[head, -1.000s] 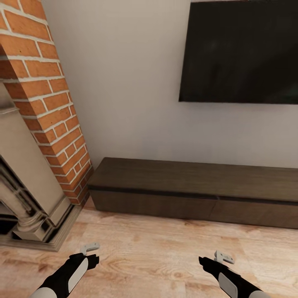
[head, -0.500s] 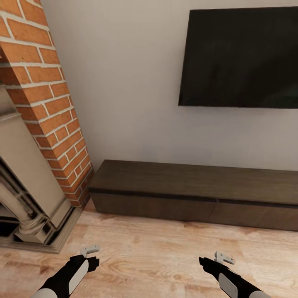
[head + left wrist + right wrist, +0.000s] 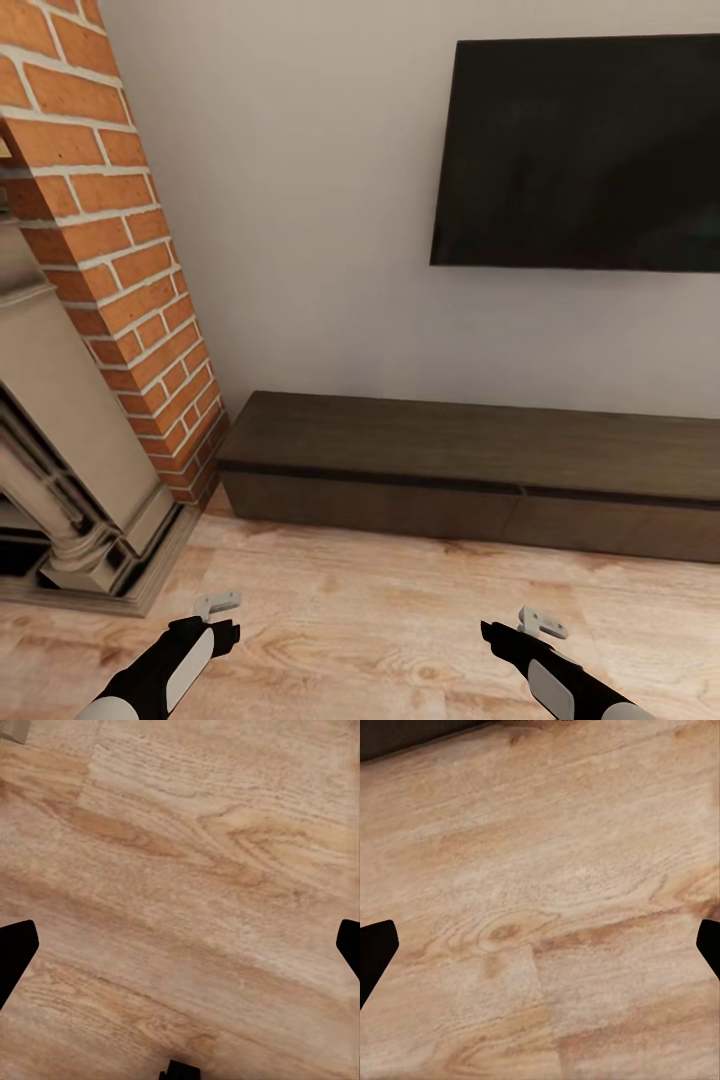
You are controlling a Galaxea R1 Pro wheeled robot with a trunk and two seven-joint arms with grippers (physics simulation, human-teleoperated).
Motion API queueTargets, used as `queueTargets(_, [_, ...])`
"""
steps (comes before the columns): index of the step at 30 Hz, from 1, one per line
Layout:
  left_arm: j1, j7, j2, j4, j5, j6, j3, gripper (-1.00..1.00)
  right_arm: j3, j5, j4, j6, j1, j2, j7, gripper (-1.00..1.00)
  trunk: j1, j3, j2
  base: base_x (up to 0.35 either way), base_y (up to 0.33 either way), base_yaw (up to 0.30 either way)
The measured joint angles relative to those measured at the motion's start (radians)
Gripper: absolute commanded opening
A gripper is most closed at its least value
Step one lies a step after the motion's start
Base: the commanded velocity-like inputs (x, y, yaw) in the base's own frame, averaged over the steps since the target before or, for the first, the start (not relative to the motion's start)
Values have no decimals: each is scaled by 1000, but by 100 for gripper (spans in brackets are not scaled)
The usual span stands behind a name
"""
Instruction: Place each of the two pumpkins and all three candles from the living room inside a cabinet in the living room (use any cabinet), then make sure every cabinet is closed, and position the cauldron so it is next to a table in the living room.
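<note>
The long, low, dark-brown cabinet point(image 3: 450, 440) stands against the pale wall ahead, its flat fronts point(image 3: 380, 505) all flush and shut. A dark strip of its base point(image 3: 405, 739) edges the right wrist view. My left gripper point(image 3: 218, 615) and right gripper point(image 3: 522, 628) hang low over the wooden floor, well short of the cabinet. Both are open and hold nothing. In the wrist views the left gripper point(image 3: 180, 945) and right gripper point(image 3: 540, 945) have their fingertips far apart over bare floorboards. The pumpkins, candles, cauldron and table are out of view.
A red brick chimney point(image 3: 110, 270) with a pale stone fireplace surround point(image 3: 60, 480) juts out at the left, right beside the cabinet's end. A black television point(image 3: 580, 150) hangs on the wall above the cabinet. Wooden floor point(image 3: 380, 620) lies between me and the cabinet.
The whole head view has shifted down a little, so the camera has moved. More of the television's top edge shows. Both arms hold the same pose.
</note>
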Motion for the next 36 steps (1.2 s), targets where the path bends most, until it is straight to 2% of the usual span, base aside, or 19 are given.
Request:
queueTargets(17, [0,0,-1,19,-1,-2,0,100,0,-3,3,-4,0,0,-2,100,-65,53,119,0,0,0])
queueTargets(22, [0,0,0,35,-1,-14,-2,100,0,-8,48,-23,0,1,-3,100,-84,69,154,0,0,0])
queueTargets(26, [0,1,-1,86,-5,-29,-9,100,-1,-9,125,-65,10,12,-3,100,-100,81,182,0,0,0])
queueTargets(30, [0,2,-1,178,-12,-73,-49,100,-2,-10,182,-118,58,33,-5,100,-115,94,210,0,0,0])
queueTargets(33, [0,3,-4,297,-11,-185,-71,100,-4,-14,201,-159,128,40,-9,100,-127,103,231,0,0,0])
queueTargets(36, [0,4,-11,400,-11,-255,-76,100,-5,-19,206,-174,186,41,-12,100,-138,113,252,0,0,0])
